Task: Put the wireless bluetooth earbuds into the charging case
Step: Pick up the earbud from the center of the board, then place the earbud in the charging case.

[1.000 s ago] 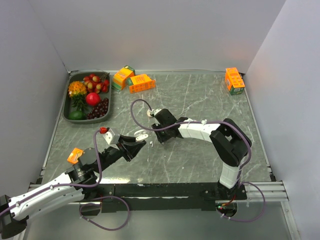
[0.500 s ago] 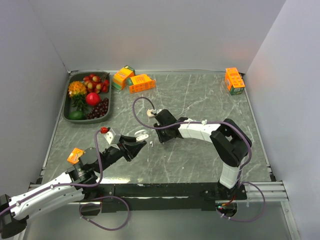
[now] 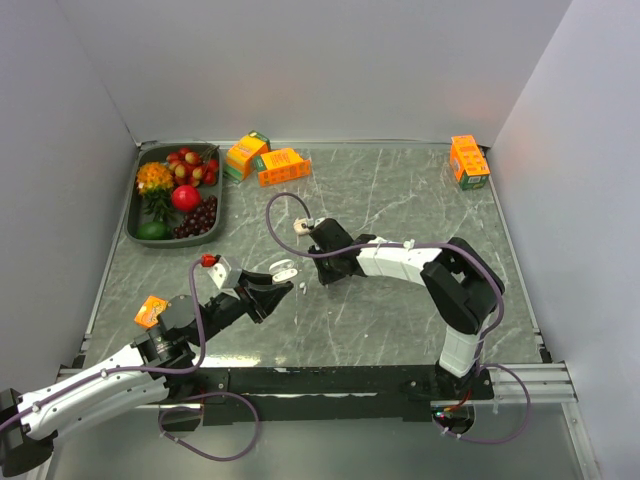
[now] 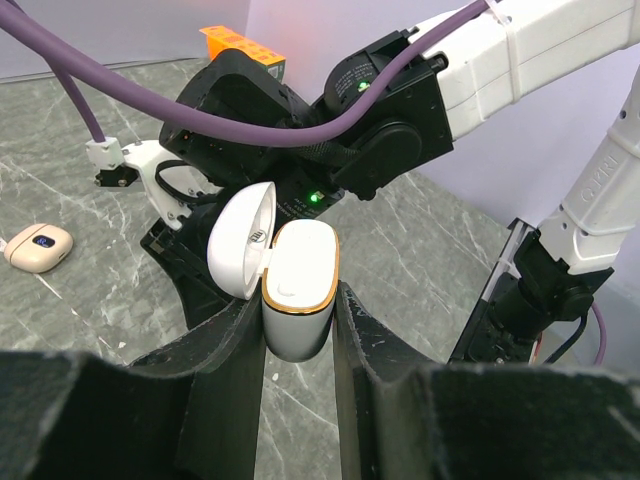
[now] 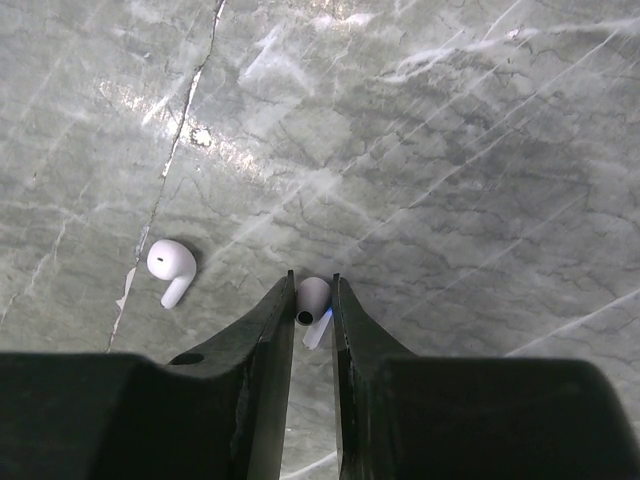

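My left gripper (image 4: 298,305) is shut on a white charging case (image 4: 300,285) with a gold rim. It holds the case upright with its lid (image 4: 240,240) swung open. In the top view the case (image 3: 283,269) is held left of centre. My right gripper (image 5: 313,287) is shut on a small white earbud (image 5: 312,297), low over the marble table, stem pointing down toward the camera. A second white earbud (image 5: 170,268) lies loose on the table to its left. In the top view the right gripper (image 3: 322,272) is close to the right of the open case.
A small beige case (image 4: 38,247) lies on the table (image 3: 400,330) behind the right wrist, also in the top view (image 3: 297,226). A tray of fruit (image 3: 176,194) is at the back left. Orange boxes (image 3: 270,160) stand at the back, one more (image 3: 468,160) at the back right.
The right wrist has shifted slightly to the right, and its purple cable moved with it. The left arm and the case have stayed still.
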Robot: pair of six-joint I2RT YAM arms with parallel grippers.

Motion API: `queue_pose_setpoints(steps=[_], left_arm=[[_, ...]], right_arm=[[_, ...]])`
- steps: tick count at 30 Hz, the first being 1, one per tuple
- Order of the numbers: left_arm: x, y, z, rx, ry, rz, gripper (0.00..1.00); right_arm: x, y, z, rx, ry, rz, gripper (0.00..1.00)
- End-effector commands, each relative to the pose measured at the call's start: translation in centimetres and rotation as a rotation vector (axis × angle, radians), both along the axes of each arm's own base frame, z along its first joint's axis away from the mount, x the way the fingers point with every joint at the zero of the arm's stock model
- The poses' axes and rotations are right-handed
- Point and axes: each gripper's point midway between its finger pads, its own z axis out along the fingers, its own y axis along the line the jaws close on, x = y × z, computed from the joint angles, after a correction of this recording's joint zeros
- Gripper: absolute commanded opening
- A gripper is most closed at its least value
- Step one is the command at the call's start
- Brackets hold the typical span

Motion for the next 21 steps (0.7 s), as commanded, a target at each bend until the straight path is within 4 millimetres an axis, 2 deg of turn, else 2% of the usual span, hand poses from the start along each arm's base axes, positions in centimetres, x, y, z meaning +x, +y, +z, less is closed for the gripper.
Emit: queue_pose_setpoints(steps=[1,5,9,10,12,13,15,16,17,21], left_arm=[[-0.3,0.0,3.3,-0.073,-0.046,-0.011,0.01],[-0.3,0.1,3.4,-0.079,-0.046,-0.009,0.01],[-0.2,0.1,3.3,-0.077,-0.043,-0.003,0.01],[-0.2,0.1,3.3,-0.077,-0.043,-0.001,0.01],[-0.1,0.2,3.3,-0.079,-0.044,0.005,0.01],[-0.1,0.2,3.4,-0.079,-0.046,0.007,0.01],[0.1,0.2,3.6,-0.080,-0.049,0.013,0.01],[0.1,0.2,3.7,-0.081,-0.053,0.015,0.01],[0.3,0.2,3.7,-0.078,-0.051,0.022,0.01],[0.7,0.0,4.2,-0.075,-0.070,0.034,0.01]], right_arm=[[-1.1,-0.3,1.8,0.007,0.000,-0.003,0.09],[-0.7,-0.3,4.0,0.039,-0.051,-0.012,0.01],[0.0,-0.4,7.1,0.087,-0.131,-0.029,0.00],[0.4,-0.4,9.1,0.123,-0.184,-0.038,0.00],[0.6,-0.5,10.8,0.154,-0.229,-0.045,0.00],[0.7,-0.6,13.0,0.195,-0.276,-0.049,0.00],[1.0,-0.8,15.3,0.235,-0.351,-0.062,0.00],[0.9,-1.1,17.5,0.279,-0.399,-0.067,0.00],[1.1,-1.2,18.8,0.312,-0.444,-0.076,0.00],[0.3,-1.7,24.3,0.456,-0.586,-0.079,0.00]])
